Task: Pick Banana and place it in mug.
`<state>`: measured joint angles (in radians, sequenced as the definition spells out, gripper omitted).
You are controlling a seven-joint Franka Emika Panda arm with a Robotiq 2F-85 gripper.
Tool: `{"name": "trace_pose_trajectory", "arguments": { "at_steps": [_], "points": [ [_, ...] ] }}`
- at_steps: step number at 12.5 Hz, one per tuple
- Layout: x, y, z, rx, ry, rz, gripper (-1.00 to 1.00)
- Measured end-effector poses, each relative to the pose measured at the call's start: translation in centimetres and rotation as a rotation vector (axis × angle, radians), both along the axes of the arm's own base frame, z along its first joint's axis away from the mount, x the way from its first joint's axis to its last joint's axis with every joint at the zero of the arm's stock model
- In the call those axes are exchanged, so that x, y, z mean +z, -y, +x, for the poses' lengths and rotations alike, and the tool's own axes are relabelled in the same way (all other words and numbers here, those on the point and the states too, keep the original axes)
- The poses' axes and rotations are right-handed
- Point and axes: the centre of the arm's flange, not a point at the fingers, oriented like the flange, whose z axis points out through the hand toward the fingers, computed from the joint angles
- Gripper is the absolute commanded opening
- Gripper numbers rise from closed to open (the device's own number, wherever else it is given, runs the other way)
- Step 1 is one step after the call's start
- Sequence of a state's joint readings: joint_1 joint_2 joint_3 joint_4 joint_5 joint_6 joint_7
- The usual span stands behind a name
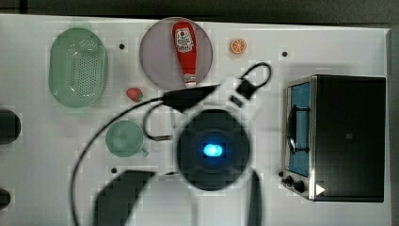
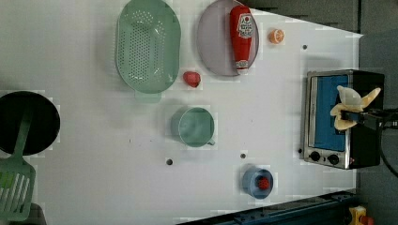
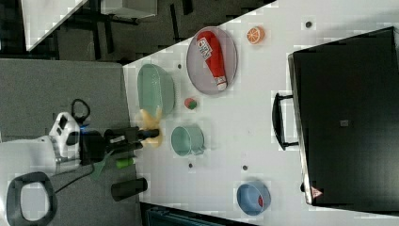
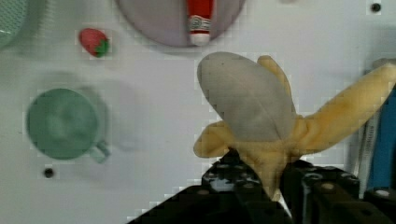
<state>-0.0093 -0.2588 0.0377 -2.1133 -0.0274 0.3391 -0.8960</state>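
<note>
A: What is the arm carrying?

B: A soft-looking pale yellow toy banana (image 4: 261, 116), half peeled, with limp peel flaps splayed around a greyish-cream core. It hangs in the air above the white table (image 4: 154, 112), pinched at its lower stem end by the black two-finger gripper (image 4: 268, 179).

A: How will it handle?

B: Light and floppy, I'd judge, like plush or foam. The flaps spread wide and could catch on a rim. The low grip on the firmer base seems right, since it leaves the core pointing free.

A: And the target?

B: The small round teal-green mug with a stub handle (image 4: 63, 123) stands upright and looks empty, well apart from the banana. Beyond it lie a small red toy strawberry (image 4: 93, 42) and a grey round plate (image 4: 149, 23) bearing a red ketchup bottle (image 4: 200, 18).

A: The risk?

B: The splayed banana looks almost as wide as the mug's mouth, so it probably has to go in core first.
</note>
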Motion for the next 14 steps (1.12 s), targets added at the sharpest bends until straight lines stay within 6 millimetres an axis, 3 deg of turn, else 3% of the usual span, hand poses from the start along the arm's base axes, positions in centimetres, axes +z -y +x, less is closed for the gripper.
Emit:
{"name": "trace_pose_trajectory", "arguments": {
  "at_steps": [3, 5, 7, 11, 14],
  "points": [
    [-2.6, -5.9, -0.2, -0.031, -0.050, -0.032, -0.57],
    [-4.9, -13.3, -1.2, -0.096, -0.081, -0.026, -0.57],
    [-7.2, -17.7, -2.5, -0.188, -0.107, 0.022, -0.56],
    [-11.0, -22.4, -3.3, -0.275, -0.040, 0.038, -0.57],
    [-15.0, -23.3, -1.8, -0.341, -0.024, 0.094, -0.56]
  ]
}}
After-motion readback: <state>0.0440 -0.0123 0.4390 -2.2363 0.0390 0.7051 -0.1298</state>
